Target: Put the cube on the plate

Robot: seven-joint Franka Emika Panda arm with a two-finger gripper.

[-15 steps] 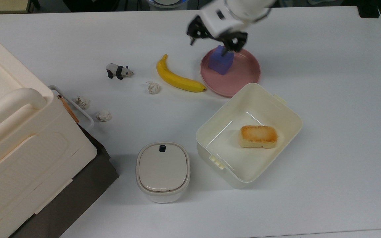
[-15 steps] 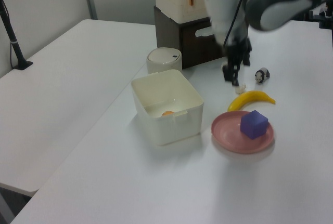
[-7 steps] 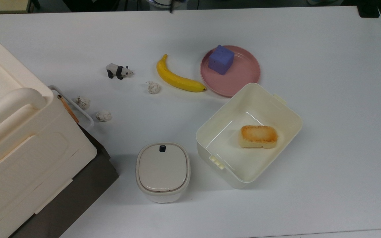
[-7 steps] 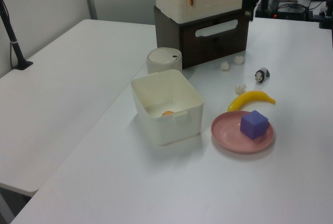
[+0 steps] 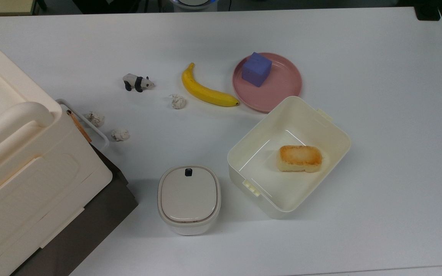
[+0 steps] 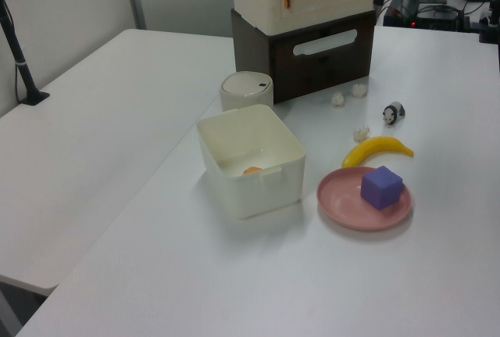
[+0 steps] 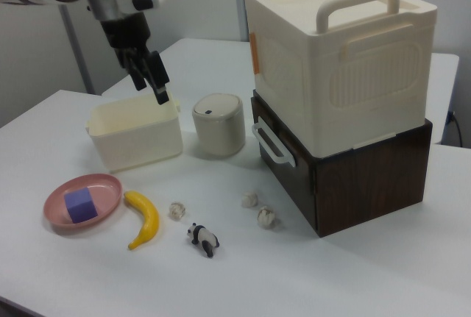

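Gripper (image 7: 152, 89), two black fingers on the white Franka arm: in the right view it hangs high above the table, seen against the far right corner of the cream rectangular plastic tub (image 7: 136, 140), fingers parted and nothing between them. Same view: the small matte blue-purple cube (image 7: 79, 204) sits flat on the round pink plastic plate (image 7: 107, 187), well apart from the gripper and lower toward the right view's left. The yellow banana (image 7: 145, 220) lies just beside the plate; further along are a crumpled white paper ball (image 7: 176, 209), a small black-and-white panda figure (image 7: 202, 238), a cream lidded canister (image 7: 218, 124) and a large cream handled box (image 7: 338, 59) stacked on a dark brown crate (image 7: 368, 177). Top view: cube (image 5: 256, 69) rests inside the plate (image 5: 284, 85), toward its upper-left part and clear of the rim, upright and not tilted. One banana tip almost touches the plate edge; the tub's corner overlaps the plate's lower edge from this angle, contact uncertain. A toasted yellow-brown bread piece (image 5: 300, 158) lies in the tub. Left view: cube (image 6: 382, 187) on the plate (image 6: 342, 198), on the side away from the tub. Judgement: the placing step looks done and the task reads as complete, with the arm clear of the cube. No further grasp seems called for; any next move would only be parking the arm. Nothing blocks the plate; the tub and banana crowd it, so a low pass there could nudge them.
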